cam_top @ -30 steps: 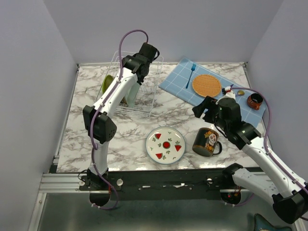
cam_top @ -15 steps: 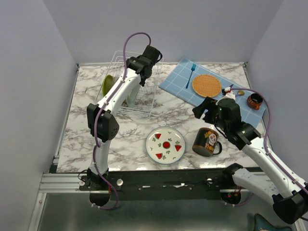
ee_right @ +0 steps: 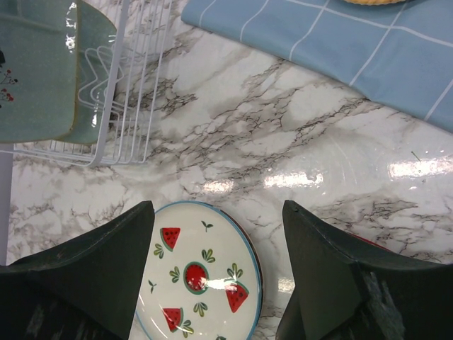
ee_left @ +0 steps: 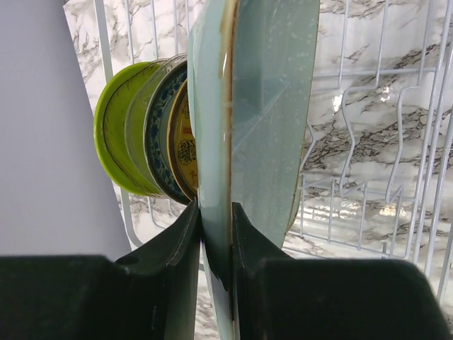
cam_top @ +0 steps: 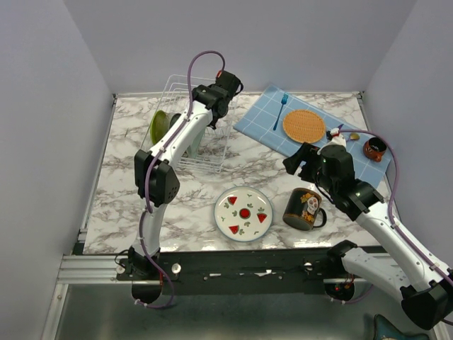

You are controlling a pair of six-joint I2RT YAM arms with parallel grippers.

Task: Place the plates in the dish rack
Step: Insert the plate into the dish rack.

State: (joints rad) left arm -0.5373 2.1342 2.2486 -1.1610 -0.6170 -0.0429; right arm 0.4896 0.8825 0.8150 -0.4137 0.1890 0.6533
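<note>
Left end effector point(ee_left: 216, 212): closed on the rim of the mint-green plate point(ee_left: 269, 106), one finger on each face.
Mint-green plate: on edge inside the dish rack point(cam_top: 212, 142), upright, faces parallel to its neighbours, long axis running up and away from the fingers.
Neighbours: lime-green plate point(ee_left: 117, 134), teal-patterned plate point(ee_left: 156, 134) and brownish plate point(ee_left: 182, 142), on edge in a row just beside it.
Right end effector point(ee_right: 216, 212): open and empty, hovering over the desk point(cam_top: 120, 142).
Watermelon plate point(ee_right: 202, 273): flat and face up on the desk, near the front edge, just beside the mug point(cam_top: 304, 207); round, so no long axis.
Key relation: watermelon plate below the open fingers and slightly toward the bases; right arm much nearer than left.
Likely next: release in the rack, then a rim grasp on the flat plate, which probably needs tilting upright for a slot.
</note>
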